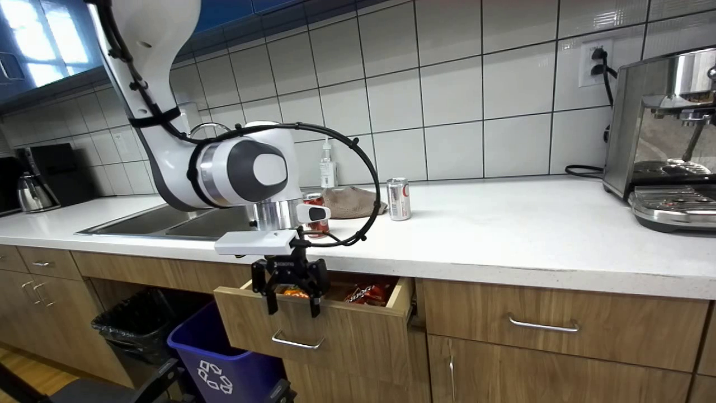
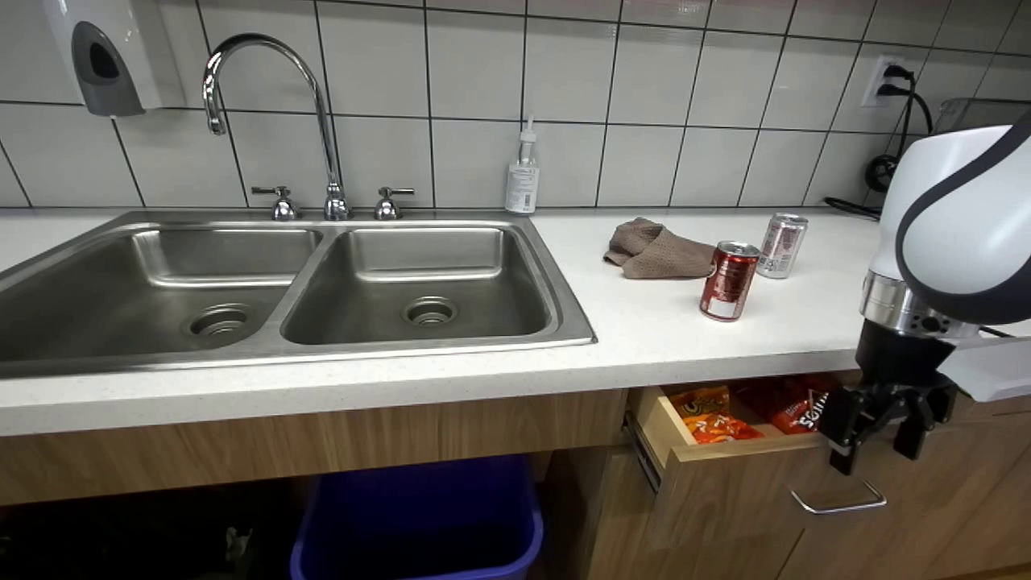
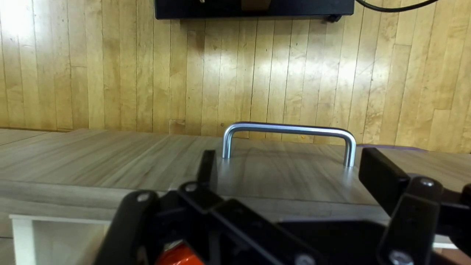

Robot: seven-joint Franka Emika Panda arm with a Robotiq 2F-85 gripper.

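My gripper (image 1: 293, 307) is open and empty, pointing down at the front of a pulled-out wooden drawer (image 1: 358, 341). It also shows in an exterior view (image 2: 876, 451) and in the wrist view (image 3: 289, 162), fingers wide apart. The drawer's metal handle (image 3: 289, 128) is seen between and beyond the fingertips; it shows in both exterior views (image 1: 296, 342) (image 2: 838, 509), below the fingers. Inside the drawer lie orange snack packets (image 2: 717, 423) at one side and red packets (image 2: 801, 411) at the other. The gripper partly hides the drawer's contents. I cannot tell whether a fingertip touches the drawer front.
The white counter (image 1: 503, 224) overhangs the drawer. On it stand a red can (image 2: 730, 282), a silver can (image 2: 781, 246), a brown cloth (image 2: 664, 251), a bottle (image 2: 523, 177) and a coffee machine (image 1: 671, 140), beside a sink (image 2: 419, 282). Below are a blue bin (image 1: 224, 364) and a black-lined bin (image 1: 151, 313).
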